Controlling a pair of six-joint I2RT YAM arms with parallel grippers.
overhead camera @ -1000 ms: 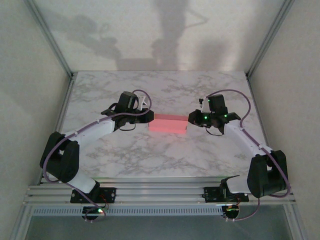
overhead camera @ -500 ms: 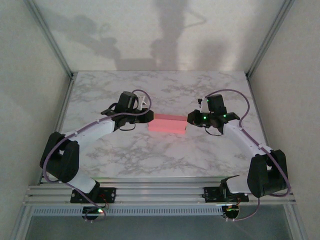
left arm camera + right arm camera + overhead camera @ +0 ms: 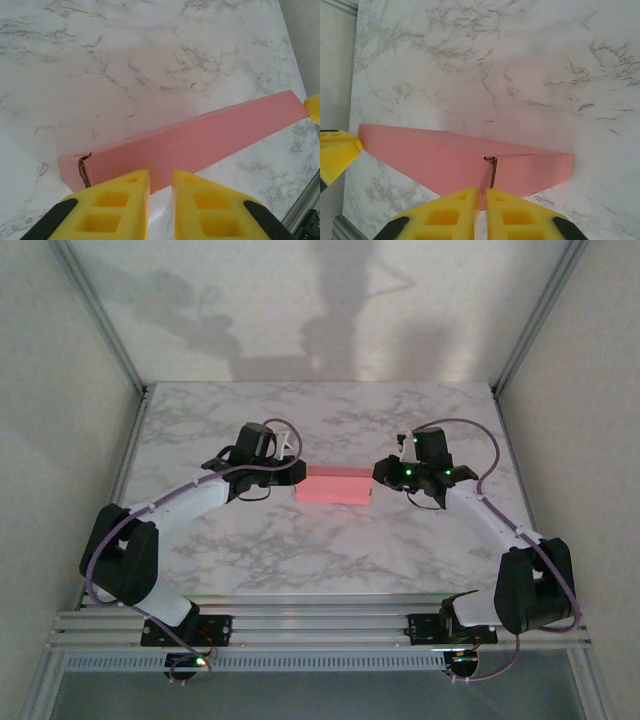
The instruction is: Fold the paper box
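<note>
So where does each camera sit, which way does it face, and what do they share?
Top external: above and behind the arms, looking down at the table; both arms, left hand and right hand flanking the paper box.
Left wrist: on the left arm, looking along the box; own fingers at bottom.
Right wrist: on the right arm, looking along it the opposite way; own fingers at bottom.
Shared: all see the pink box; each wrist view catches the other hand's fingertip.

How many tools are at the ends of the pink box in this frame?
2. The left tool sits at the left end of the paper box, and the right tool at its right end. Actual contact is hard to confirm.
</note>
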